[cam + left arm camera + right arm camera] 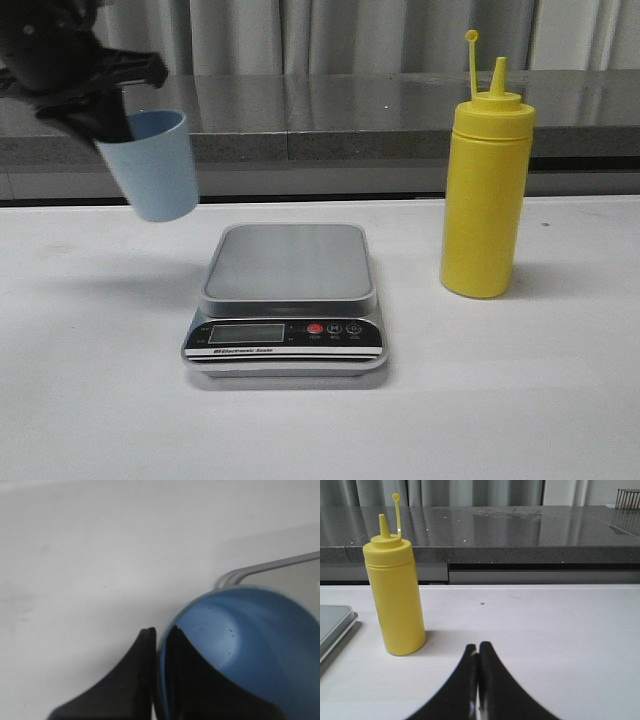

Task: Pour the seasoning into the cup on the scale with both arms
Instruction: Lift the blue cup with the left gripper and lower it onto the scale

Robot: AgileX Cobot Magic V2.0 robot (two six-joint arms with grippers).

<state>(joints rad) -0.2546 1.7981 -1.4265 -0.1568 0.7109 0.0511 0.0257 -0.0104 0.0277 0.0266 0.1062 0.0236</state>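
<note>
My left gripper [100, 120] is shut on the rim of the pale blue cup [152, 165], one finger inside and one outside, and holds it tilted in the air left of the scale [288, 262]. The left wrist view looks down into the empty cup [250, 645], the gripper [159, 635] pinching its wall, with a corner of the scale [280, 570] beyond. The yellow seasoning bottle [485, 190] stands upright on the table right of the scale, cap strap up. In the right wrist view my right gripper [478, 647] is shut on nothing, well above the table beside the seasoning bottle [395, 595].
The white table [100, 400] stretches all round the scale. A dark grey counter ledge [350, 115] runs along the back behind the table, with curtains above it. The scale's edge [335, 620] shows in the right wrist view beside the bottle.
</note>
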